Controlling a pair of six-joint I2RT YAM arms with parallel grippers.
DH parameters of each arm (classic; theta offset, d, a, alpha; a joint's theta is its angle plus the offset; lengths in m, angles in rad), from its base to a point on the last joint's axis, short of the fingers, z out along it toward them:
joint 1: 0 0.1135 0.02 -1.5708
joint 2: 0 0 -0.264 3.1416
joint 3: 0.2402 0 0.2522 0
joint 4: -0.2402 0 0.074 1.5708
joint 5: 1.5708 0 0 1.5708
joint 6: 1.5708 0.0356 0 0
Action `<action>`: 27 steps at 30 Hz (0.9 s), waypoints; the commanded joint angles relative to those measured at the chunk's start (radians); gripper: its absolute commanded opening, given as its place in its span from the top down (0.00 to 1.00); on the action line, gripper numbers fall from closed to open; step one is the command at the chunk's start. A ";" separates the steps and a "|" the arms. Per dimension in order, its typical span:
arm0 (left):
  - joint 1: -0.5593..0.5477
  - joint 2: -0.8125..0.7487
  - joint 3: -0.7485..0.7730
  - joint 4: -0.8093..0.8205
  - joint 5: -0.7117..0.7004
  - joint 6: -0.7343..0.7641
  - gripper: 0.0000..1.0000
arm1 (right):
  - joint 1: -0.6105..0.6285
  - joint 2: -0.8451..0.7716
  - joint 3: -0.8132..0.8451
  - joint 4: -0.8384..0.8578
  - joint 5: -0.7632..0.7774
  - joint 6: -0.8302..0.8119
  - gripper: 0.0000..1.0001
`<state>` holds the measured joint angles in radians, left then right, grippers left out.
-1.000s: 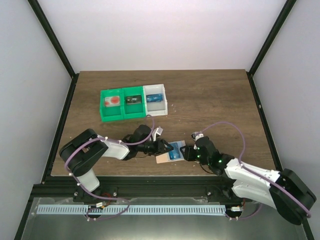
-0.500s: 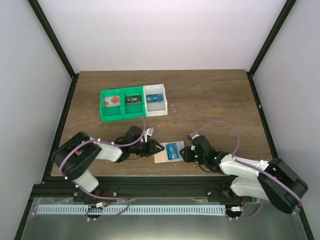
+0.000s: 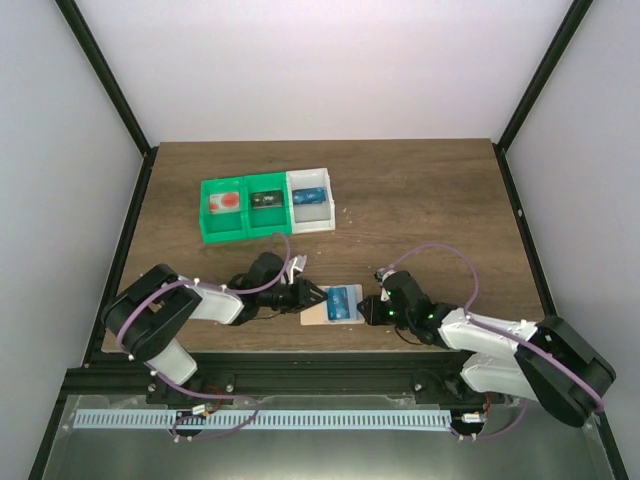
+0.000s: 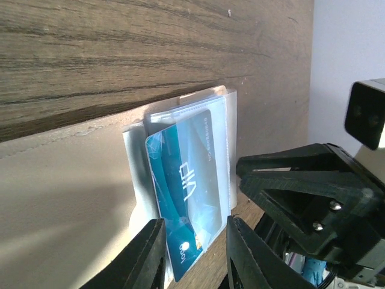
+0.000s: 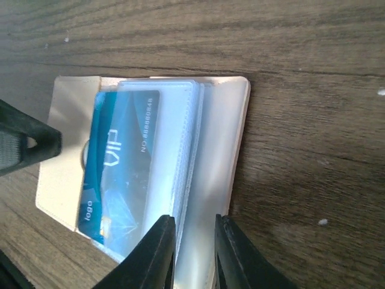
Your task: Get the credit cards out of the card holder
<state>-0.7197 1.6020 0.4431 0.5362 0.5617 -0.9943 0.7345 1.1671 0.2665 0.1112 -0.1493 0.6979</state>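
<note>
**Card holder lies open at the front of the table, both sets of fingers over it**

The card holder (image 3: 312, 318) lies flat on the table (image 3: 420, 200) near its front edge, between the two arms. It is spread open, with its tan lining facing up. A blue credit card (image 5: 117, 168) printed "VIP" sits on it. The card is tucked partly under a stack of clear plastic sleeves (image 5: 174, 144) and pokes out from their side, over the tan lining.

The left fingers (image 4: 147, 253) are slightly parted, and the card's end shows in the gap between them. The right fingers (image 5: 231, 253) are also narrowly apart, over the edge of the clear sleeves at the opposite side. Neither pair is clamped on anything, and I cannot tell whether the tips touch the holder.

Further back, well apart from the holder, stand a green bin (image 3: 245, 210) and a white bin (image 3: 310, 200), touching side by side, with small items inside.
</note>
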 commanded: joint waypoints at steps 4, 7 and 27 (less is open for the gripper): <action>0.001 0.060 -0.016 0.077 0.019 -0.007 0.71 | -0.004 -0.096 0.084 -0.076 -0.012 -0.002 0.80; -0.001 0.077 -0.017 0.102 0.024 -0.014 0.71 | -0.005 -0.080 0.089 -0.051 -0.027 -0.007 0.80; -0.033 0.128 -0.001 0.147 0.026 -0.040 0.73 | -0.004 0.134 0.020 0.091 -0.091 0.066 1.00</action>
<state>-0.7437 1.7046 0.4351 0.6453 0.5777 -1.0294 0.7345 1.2861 0.3107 0.1883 -0.2340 0.7380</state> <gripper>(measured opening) 0.274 0.017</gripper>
